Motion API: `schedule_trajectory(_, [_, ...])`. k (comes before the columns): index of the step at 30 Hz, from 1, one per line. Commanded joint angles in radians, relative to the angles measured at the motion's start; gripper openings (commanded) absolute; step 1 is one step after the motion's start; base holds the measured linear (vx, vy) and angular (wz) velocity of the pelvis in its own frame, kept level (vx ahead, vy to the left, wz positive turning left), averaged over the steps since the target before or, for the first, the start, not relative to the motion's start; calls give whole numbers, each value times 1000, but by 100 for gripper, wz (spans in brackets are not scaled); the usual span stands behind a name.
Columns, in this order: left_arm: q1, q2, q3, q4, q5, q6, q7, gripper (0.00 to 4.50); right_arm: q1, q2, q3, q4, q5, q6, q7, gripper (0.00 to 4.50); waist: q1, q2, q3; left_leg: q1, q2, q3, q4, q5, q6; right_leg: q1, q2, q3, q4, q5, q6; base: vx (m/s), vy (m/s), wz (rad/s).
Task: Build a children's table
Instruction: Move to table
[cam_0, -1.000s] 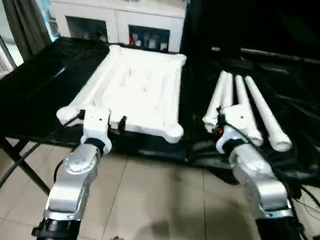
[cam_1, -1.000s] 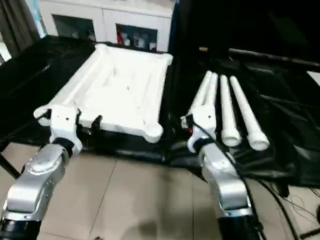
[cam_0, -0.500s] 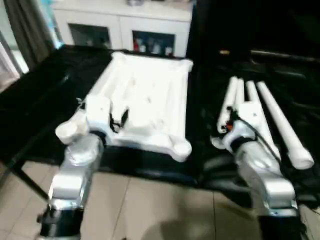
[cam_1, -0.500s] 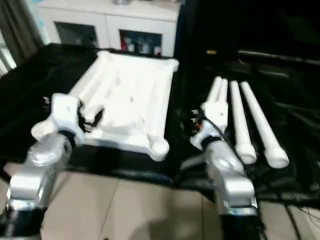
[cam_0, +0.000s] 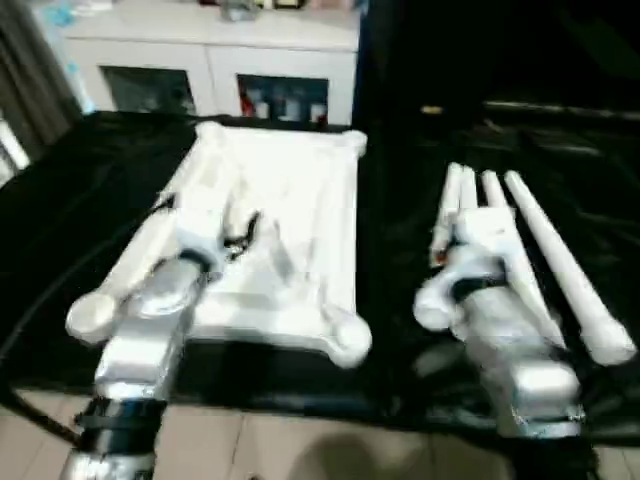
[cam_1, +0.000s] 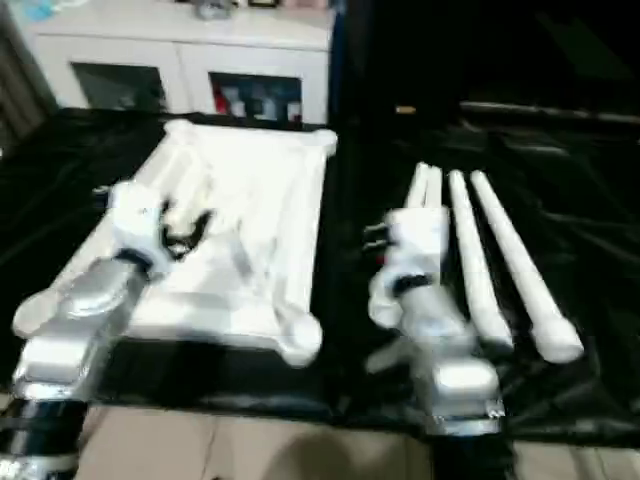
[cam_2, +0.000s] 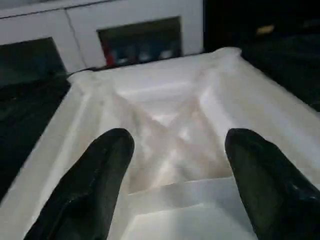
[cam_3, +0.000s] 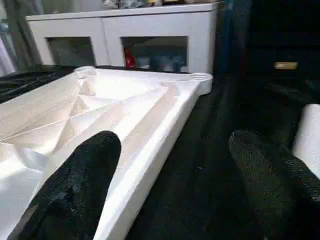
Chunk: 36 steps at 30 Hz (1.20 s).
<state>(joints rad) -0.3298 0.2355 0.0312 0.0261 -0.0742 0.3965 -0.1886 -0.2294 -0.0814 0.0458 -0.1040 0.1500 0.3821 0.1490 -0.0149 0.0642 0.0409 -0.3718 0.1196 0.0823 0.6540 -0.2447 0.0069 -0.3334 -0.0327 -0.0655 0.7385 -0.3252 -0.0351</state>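
The white table top (cam_0: 300, 200) lies upside down on black cloth, ribbed underside up, with round sockets at its corners (cam_0: 348, 340). To its right, several long white legs (cam_0: 565, 275) lie side by side. My left gripper (cam_2: 177, 155) hovers open over the near-left part of the ribbed underside (cam_2: 165, 130), with nothing between its black fingers (cam_2: 107, 160). My right gripper (cam_3: 175, 165) stands open and empty above the black cloth between the table top's edge (cam_3: 165, 120) and a leg (cam_3: 307, 135). Its white wrist (cam_0: 480, 240) covers part of the left legs.
A white cabinet with glass doors (cam_0: 200, 60) stands behind the work table. Black cloth (cam_0: 60, 200) covers the whole surface, with wrinkles on the right. Tiled floor (cam_0: 300, 450) runs along the near edge.
Both arms have reached forward: the left gripper went from the table top's near edge to over its underside, and the right moved up beside the legs. The camera has also shifted. Both grippers stay open.
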Motion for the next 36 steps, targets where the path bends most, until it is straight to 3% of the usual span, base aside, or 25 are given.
schedule_trajectory(1, [-6, -18, -39, -17, 0, 5, -7, 350, -23, -13, -44, 27, -4, -9, -5, 392, -23, 14, -65, 141, 165, -115, -119, 16, 382, -109, -44, 14, 7, 22, 90, 119, 26, 11])
schedule_trajectory(2, [-8, -17, -44, -19, 1, 5, -10, 350, -31, -13, -47, 37, -6, -13, -5, 392, -19, -2, -57, 115, 145, -80, -132, 21, 391, -104, -53, 23, -13, 77, 95, 80, -20, 5])
schedule_trajectory(3, [-12, -16, -46, -21, -6, -1, -19, 350, -45, -11, -50, 48, -5, -18, -4, 392, -16, -20, -55, 103, 123, -59, -126, -17, 367, -94, -64, 36, -53, 117, 71, 75, -94, 1])
schedule_trajectory(4, [-15, -16, -46, -21, -12, -6, -26, 350, -55, -9, -51, 57, -3, -21, -3, 392, 1, -71, -56, 34, 37, 0, -84, -108, 275, -28, -110, 95, -159, 190, 43, 75, -94, 1])
schedule_trajectory(5, [-20, -9, -47, -17, -14, -16, -41, 350, -68, -9, -51, 67, -2, -29, 0, 392, 47, -76, -59, -36, -17, 14, 32, -73, 176, 60, -219, 183, -215, 124, -41, 76, -120, -2])
schedule_trajectory(6, [-22, -5, -49, -15, -13, -18, -49, 350, -73, -9, -51, 71, -2, -33, 2, 392, 50, -73, -69, -53, 1, -5, 25, 12, 128, 81, -228, 178, -184, 216, -44, 66, -101, -12])
schedule_trajectory(7, [-24, -2, -50, -12, -12, -19, -54, 350, -77, -9, -51, 74, -1, -35, 3, 392, 55, -65, -70, -55, 8, -10, -14, 159, 37, 72, -173, 124, -142, 471, -33, 66, -101, -12])
schedule_trajectory(8, [-23, -3, -48, -10, -16, -23, -63, 350, -78, -12, -48, 78, -2, -42, 5, 392, 50, -44, -68, -41, 16, -5, -55, 239, -9, 44, -118, 84, -125, 646, -38, 56, -71, -10])
schedule_trajectory(9, [-21, 0, -50, -5, -15, -28, -75, 350, -79, -17, -44, 83, -2, -51, 8, 392, 43, -34, -71, -30, 38, -7, -60, 272, -14, 31, -93, 71, -113, 720, -52, 0, 0, 0])
schedule_trajectory(10, [-21, 0, -50, -5, -15, -28, -75, 350, -79, -17, -44, 83, -2, -51, 8, 392, 40, -33, -72, -21, 46, -7, -61, 267, -24, 29, -86, 68, -113, 710, -73, 0, 0, 0])
schedule_trajectory(11, [-19, 15, -65, -1, -3, -18, -96, 350, -83, -22, -44, 89, 2, -54, 20, 392, 38, -38, -68, -11, 58, -10, -71, 211, -33, 29, -88, 65, -123, 611, -117, 0, 0, 0])
schedule_trajectory(12, [-19, 22, -71, 0, -2, -13, -106, 350, -84, -22, -45, 88, 12, -50, 31, 392, 39, -34, -66, -7, 64, -10, -76, 168, -35, 28, -91, 65, -128, 534, -141, 0, 0, 0])
schedule_trajectory(14, [-31, 32, -76, 9, -14, 0, -132, 350, -102, -27, -48, 96, 25, -50, 64, 392, 40, -32, -53, 7, 85, -3, -95, 3, -22, 16, -104, 67, -152, 256, -218, 0, 0, 0])
schedule_trajectory(15, [-38, 40, -76, 19, -17, -7, -145, 350, -118, -35, -43, 108, 24, -46, 79, 392, 43, -40, -45, 10, 90, 3, -104, -75, -22, 12, -106, 69, -161, 138, -228, 0, 0, 0])
schedule_trajectory(16, [-44, 47, -76, 27, -18, -13, -153, 350, -129, -40, -40, 119, 22, -45, 88, 392, 44, -37, -42, 14, 91, 8, -107, -117, -28, 7, -106, 69, -166, 78, -228, 0, 0, 0])
schedule_trajectory(17, [-51, 65, -83, 41, -9, -29, -169, 350, -147, -48, -38, 136, 27, -41, 112, 392, 43, -51, -38, 20, 93, 20, -112, -183, -38, -1, -108, 72, -178, -19, -222, -56, 21, 5])
schedule_trajectory(19, [-63, 98, -91, 65, 2, -66, -205, 350, -181, -68, -36, 161, 36, -33, 152, 392, 50, -50, -38, 19, 93, 30, -115, -204, -47, -5, -115, 76, -183, -117, -193, -53, 15, 6])
schedule_trajectory(20, [-66, 113, -94, 76, -1, -89, -238, 350, -194, -79, -37, 174, 46, -36, 179, 392, 50, -57, -38, 17, 96, 33, -116, -197, -49, -5, -115, 76, -184, -121, -184, 0, 0, 0])
schedule_trajectory(21, [-68, 126, -98, 80, -5, -102, -266, 350, -201, -88, -36, 179, 53, -39, 199, 392, 54, -53, -39, 18, 97, 34, -117, -192, -52, -8, -116, 77, -183, -120, -178, 0, 0, 0])
schedule_trajectory(23, [-71, 166, -110, 78, -28, -138, -366, 350, -222, -127, -30, 193, 77, -40, 283, 392, 56, -70, -41, 15, 101, 38, -118, -157, -48, -8, -117, 77, -178, -56, -176, 0, 0, 0])
schedule_trajectory(24, [-73, 187, -117, 70, -40, -146, -418, 350, -231, -151, -27, 195, 92, -29, 334, 392, 60, -67, -41, 16, 102, 41, -116, -122, -44, -12, -117, 77, -173, -9, -184, 0, 0, 0])
schedule_trajectory(28, [-85, 253, -150, 46, -77, -162, -582, 350, -252, -247, 11, 189, 118, -8, 518, 392, 71, -76, -46, 12, 101, 50, -109, -50, -5, -4, -120, 76, -161, 103, -208, 0, 0, 0])
schedule_trajectory(30, [-93, 285, -167, 37, -94, -161, -650, 350, -257, -290, 35, 177, 128, -1, 603, 392, 75, -74, -46, 12, 100, 51, -107, -45, 6, -3, -121, 76, -161, 107, -215, 0, 0, 0])
schedule_trajectory(31, [-95, 304, -178, 27, -103, -149, -687, 377, -257, -318, 50, 165, 136, 9, 653, 392, 75, -73, -44, 11, 102, 53, -107, -36, 11, -5, -121, 77, -160, 117, -223, 0, 0, 0])
schedule_trajectory(36, [-78, 423, -253, -83, -193, -4, -936, 404, -240, -485, 132, 93, 177, 80, 903, 392, 80, -74, -41, 17, 107, 54, -109, -58, 22, -5, -119, 75, -161, 72, -239, 0, 0, 0])
